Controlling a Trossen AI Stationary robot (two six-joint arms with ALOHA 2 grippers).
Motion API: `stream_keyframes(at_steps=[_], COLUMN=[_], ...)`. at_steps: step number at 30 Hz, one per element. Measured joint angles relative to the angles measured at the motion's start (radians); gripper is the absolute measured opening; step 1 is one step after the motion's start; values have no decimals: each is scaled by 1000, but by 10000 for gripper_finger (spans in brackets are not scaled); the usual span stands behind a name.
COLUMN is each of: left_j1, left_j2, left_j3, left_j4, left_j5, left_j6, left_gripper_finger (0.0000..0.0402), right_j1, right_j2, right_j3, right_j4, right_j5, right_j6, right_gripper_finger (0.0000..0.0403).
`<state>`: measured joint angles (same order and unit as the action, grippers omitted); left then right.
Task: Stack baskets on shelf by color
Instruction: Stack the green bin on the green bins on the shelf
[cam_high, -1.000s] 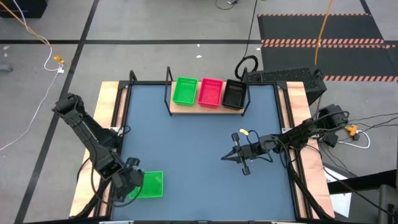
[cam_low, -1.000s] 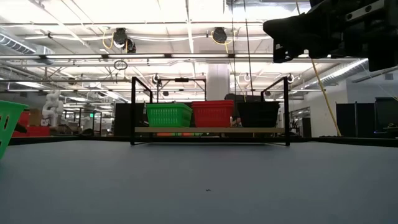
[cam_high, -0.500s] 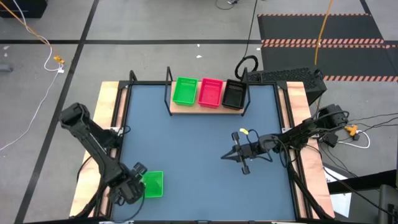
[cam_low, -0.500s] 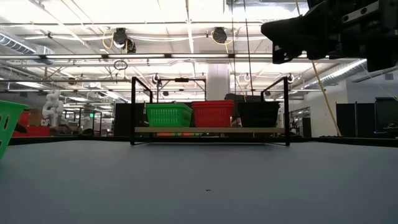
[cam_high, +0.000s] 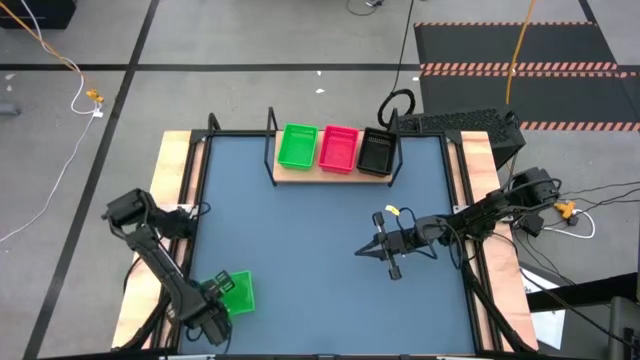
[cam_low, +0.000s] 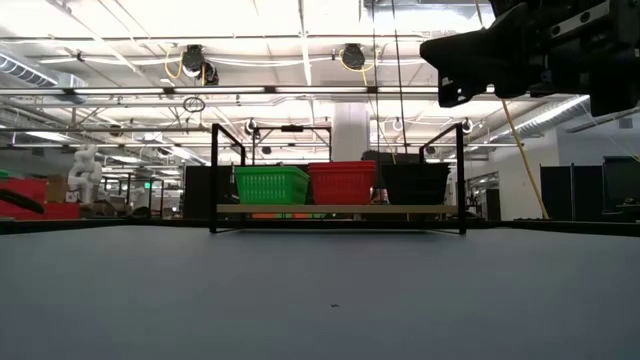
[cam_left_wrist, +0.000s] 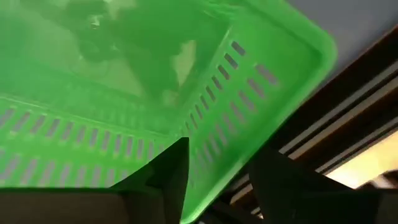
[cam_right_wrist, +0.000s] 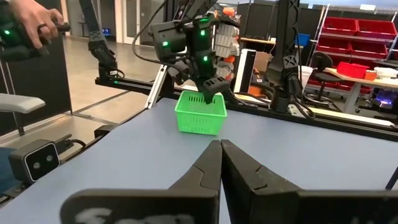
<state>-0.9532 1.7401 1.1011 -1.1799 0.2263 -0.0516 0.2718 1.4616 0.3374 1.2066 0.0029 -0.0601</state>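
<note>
Because your left gripper (cam_high: 218, 303) is closing over the rim of a green basket (cam_high: 236, 291) at the table's near-left corner, one finger inside and one outside the mesh wall, you can soon carry it without it slipping. On the shelf (cam_high: 333, 172) at the far edge, green, red and black stacks (cam_high: 297, 146) sit side by side, so this basket probably belongs on the green one. Your right gripper (cam_high: 362, 253) waits over mid-table, fingers pressed together and empty, clear of that path.
</note>
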Motion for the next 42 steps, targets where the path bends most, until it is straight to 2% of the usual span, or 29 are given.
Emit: stream_keyframes(at_steps=[4, 6, 9, 11, 13, 17, 20, 23, 26, 31, 35, 39, 42], left_j1=[-1, 15, 42, 67, 92, 142, 186, 288, 479, 833, 1059, 1199, 1243], left_j2=[15, 12, -2, -18, -34, -64, -91, -118, -123, -124, -122, -123, -117], left_j3=[4, 22, 63, 95, 137, 263, 354, 395, 399, 399, 422, 426, 427], left_j4=[22, 34, 38, 33, 4, -81, -109, -61, 24, 128, 150, 265, 348], left_j5=[-86, -99, -103, -124, -207, -466, -635, -687, -669, -663, -622, -473, -448], left_j6=[-71, -111, -172, -237, -316, -518, -571, -336, -162, -55, 42, 201, 307], left_gripper_finger=[132, 102, 35, 13, 15, 10, 8, 12, 8, 15, 11, 12, 21], right_j1=[0, 0, 0, 0, 0, 0, -4, -18, -23, -14, -15, -15, -18], right_j2=[0, 0, 0, 0, 0, 0, 0, -2, -4, -4, -4, -4, -4], right_j3=[0, 0, 0, 0, 0, 0, 4, 20, 48, 68, 68, 68, 68], right_j4=[-1, -1, 0, 2, 8, 11, 34, 54, 55, 12, 13, 13, 12], right_j5=[0, 0, 0, 0, 0, 4, 22, 24, 23, 22, 22, 22, 22], right_j6=[0, 0, 7, 22, 23, 58, 74, 79, 117, 91, 73, 44, 31], right_gripper_finger=[0, 0, 0, 0, 0, 0, 0, 0, 0, 0, 0, 0, 0])
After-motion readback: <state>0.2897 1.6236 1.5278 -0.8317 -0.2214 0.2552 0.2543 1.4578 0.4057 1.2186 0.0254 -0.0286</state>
